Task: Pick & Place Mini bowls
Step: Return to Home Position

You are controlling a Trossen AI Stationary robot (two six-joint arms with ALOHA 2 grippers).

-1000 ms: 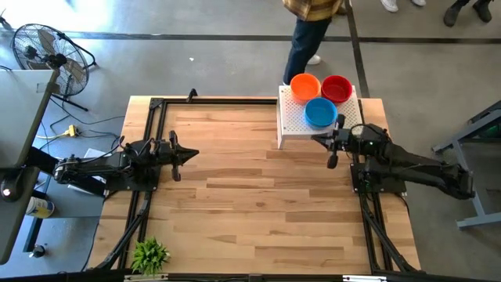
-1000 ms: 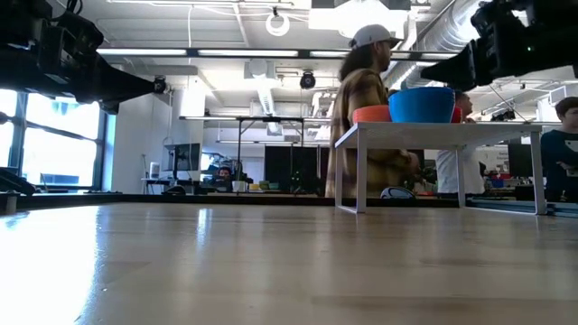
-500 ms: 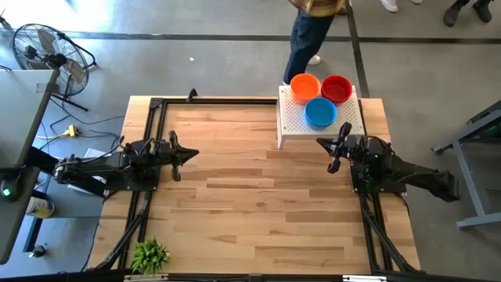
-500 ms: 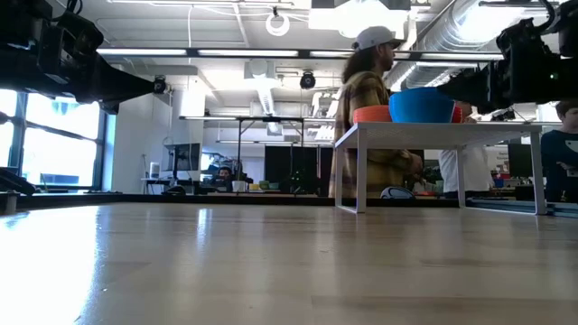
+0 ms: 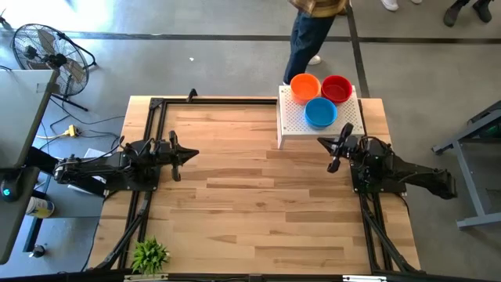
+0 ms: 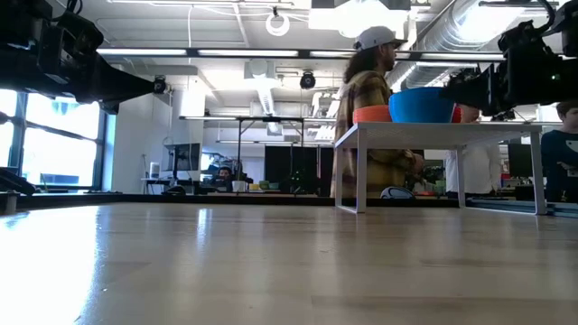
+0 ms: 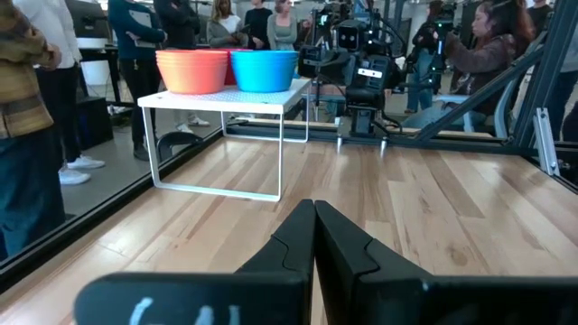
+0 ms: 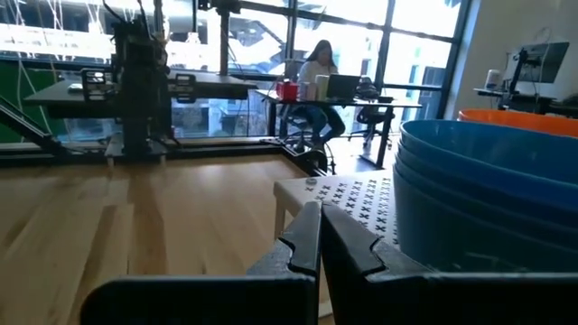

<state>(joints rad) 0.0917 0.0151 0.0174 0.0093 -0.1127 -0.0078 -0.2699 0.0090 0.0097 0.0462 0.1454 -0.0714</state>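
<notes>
The mini bowls sit in three stacks on a white perforated stand [image 5: 293,125] at the table's far right: orange [image 5: 304,84], red [image 5: 336,88] and blue [image 5: 320,113]. The right wrist view shows the blue stack [image 8: 488,199] close by, with the orange one [image 8: 519,117] behind it. My right gripper [image 5: 319,141] [image 8: 318,215] is shut and hovers just near of the stand, touching nothing. My left gripper [image 5: 194,154] [image 7: 313,209] is shut and waits above the table's left half. From there the orange [image 7: 191,70] and blue [image 7: 264,69] stacks show far off.
The stand stands on thin white legs [image 6: 359,167], with a gap beneath its top. Bare wooden tabletop [image 5: 250,196] lies between the arms. A small green plant [image 5: 149,254] sits at the near left corner. A person [image 6: 366,117] stands beyond the far edge, behind the stand.
My right gripper has come down to about the height of the bowls and drawn back slightly toward the table's right edge, and is still moving slowly. The person beyond the far edge has stepped a little farther away. The bowls and my left arm have not moved.
</notes>
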